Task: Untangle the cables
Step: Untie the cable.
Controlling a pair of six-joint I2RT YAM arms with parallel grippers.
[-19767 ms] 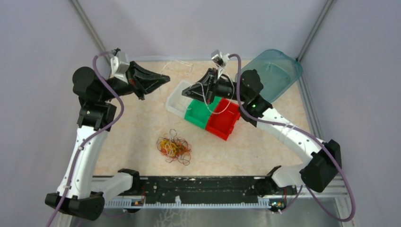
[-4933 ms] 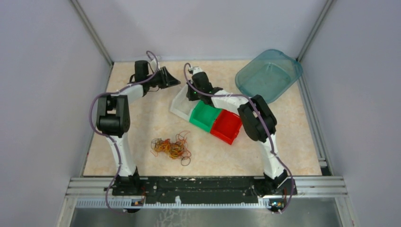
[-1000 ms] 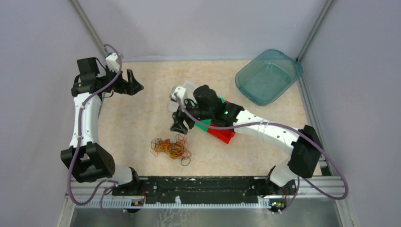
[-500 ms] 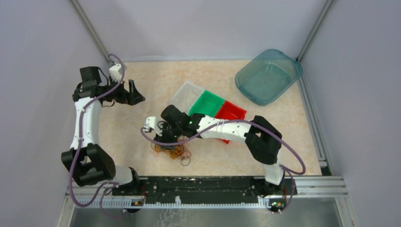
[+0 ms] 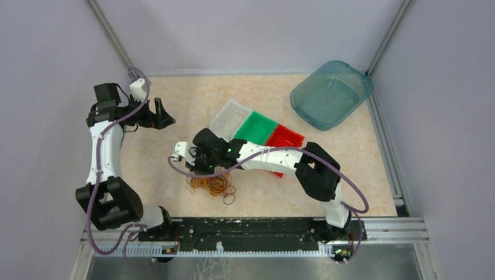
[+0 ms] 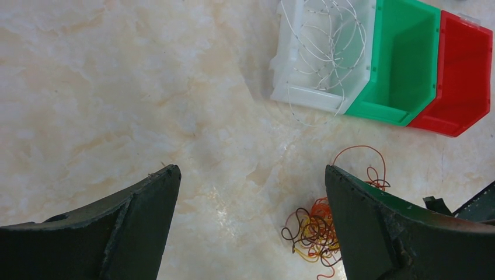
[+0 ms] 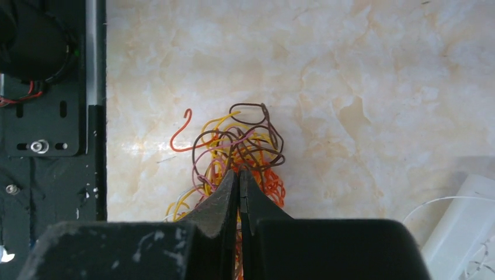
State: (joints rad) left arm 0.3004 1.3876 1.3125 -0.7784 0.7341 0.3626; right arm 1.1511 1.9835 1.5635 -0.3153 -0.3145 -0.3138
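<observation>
Right wrist view: right gripper (image 7: 239, 173) clenched on cables (image 7: 248, 137); left gripper (image 6: 251, 170) released, empty.

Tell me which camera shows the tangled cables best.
Right wrist view: the cables sit close up, brown, yellow and orange loops distinct, the shut right gripper on them. The top view shows them small, partly under the right arm; the left wrist view catches only part at its bottom edge.

table top (image 5: 362, 169) beige, marbled pattern, evenly lit, no hard shadows; plain pale lilac-grey walls (image 5: 245, 35) on left, far and right sides; metal posts (image 5: 110, 36) in both far corners; black rail (image 5: 251, 228) along near edge
</observation>
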